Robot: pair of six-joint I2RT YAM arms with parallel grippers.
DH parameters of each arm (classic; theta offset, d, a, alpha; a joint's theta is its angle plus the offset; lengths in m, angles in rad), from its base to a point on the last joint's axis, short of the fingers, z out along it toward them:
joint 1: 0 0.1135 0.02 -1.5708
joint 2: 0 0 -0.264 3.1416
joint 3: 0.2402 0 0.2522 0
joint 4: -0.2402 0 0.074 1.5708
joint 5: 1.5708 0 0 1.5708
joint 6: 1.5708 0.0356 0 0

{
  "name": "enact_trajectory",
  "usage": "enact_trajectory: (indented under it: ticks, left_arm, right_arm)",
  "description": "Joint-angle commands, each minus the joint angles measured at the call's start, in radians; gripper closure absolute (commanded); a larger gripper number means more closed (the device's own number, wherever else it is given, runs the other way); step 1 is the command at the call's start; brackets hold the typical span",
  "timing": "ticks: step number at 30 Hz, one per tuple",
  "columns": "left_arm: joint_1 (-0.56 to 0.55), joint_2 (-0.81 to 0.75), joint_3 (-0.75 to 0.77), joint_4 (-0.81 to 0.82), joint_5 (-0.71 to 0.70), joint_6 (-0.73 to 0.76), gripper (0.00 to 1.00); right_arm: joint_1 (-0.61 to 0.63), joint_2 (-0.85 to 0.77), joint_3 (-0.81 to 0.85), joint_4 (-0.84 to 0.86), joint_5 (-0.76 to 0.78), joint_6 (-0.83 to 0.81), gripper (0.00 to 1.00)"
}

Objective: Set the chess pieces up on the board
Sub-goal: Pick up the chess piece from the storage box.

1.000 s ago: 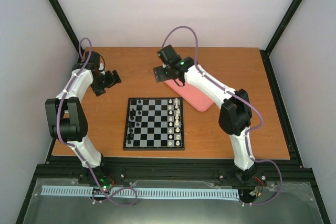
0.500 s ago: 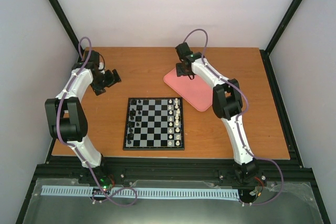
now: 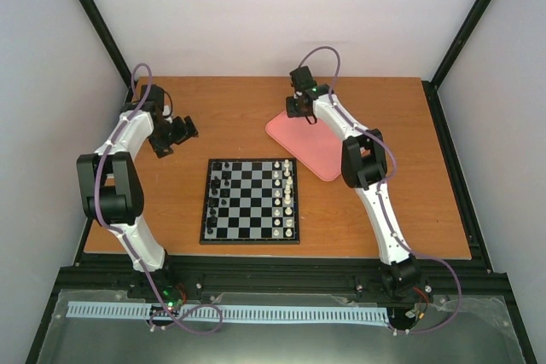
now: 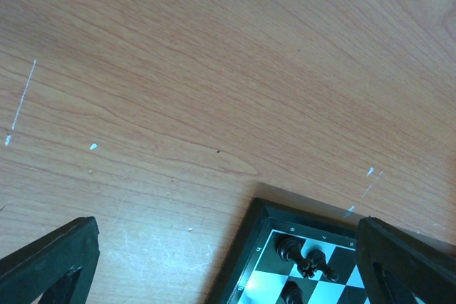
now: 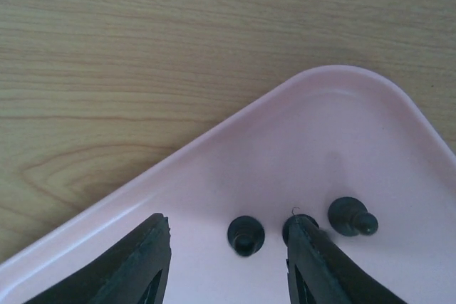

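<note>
While the left pincer point(image 3: 177, 131) hangs wide open over the bare table point(image 3: 239, 117), just past the far left corner of the board point(image 3: 206, 210), the right pincer point(image 5: 229, 243) is down in the far corner of the pink tray point(image 5: 335, 119). Its two fingers point(image 5: 146, 265) stand apart with one little black piece point(image 5: 246, 235) between them, and they do not touch it. A second black piece point(image 5: 293, 227) sits right by the right finger, partly hidden. A third black piece point(image 5: 351, 216) sits just past it. On the board, black pieces point(image 3: 217, 189) line the left edge and white pieces point(image 3: 289, 198) line the right edge.
</note>
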Motion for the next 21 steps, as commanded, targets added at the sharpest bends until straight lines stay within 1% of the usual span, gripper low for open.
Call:
enact_trajectory:
  ticks: [1,9,11,15,18,21]
  left_arm:
    - [0.009,0.019,0.042,-0.016,-0.001,0.010,0.00]
    - [0.009,0.056,0.068,-0.017,-0.005,0.009,0.00]
    - [0.009,0.063,0.073,-0.018,-0.002,0.007,0.00]
    - [0.009,0.072,0.076,-0.018,-0.001,0.008,0.00]
    - [0.009,0.078,0.081,-0.019,-0.002,0.007,0.00]
    - [0.009,0.085,0.088,-0.020,-0.001,0.006,0.00]
  right_arm:
    - [-0.012,0.038,0.062,0.030,-0.035,-0.010,0.47]
    - [-0.018,0.071,0.089,0.028,-0.054,-0.013,0.49]
    - [-0.019,0.078,0.090,0.028,-0.059,-0.009,0.52]
    - [-0.021,0.082,0.091,0.017,-0.040,0.002,0.53]
    - [-0.021,0.083,0.090,0.006,-0.005,0.004,0.60]
    - [-0.023,0.087,0.090,0.003,-0.003,0.001,0.62]
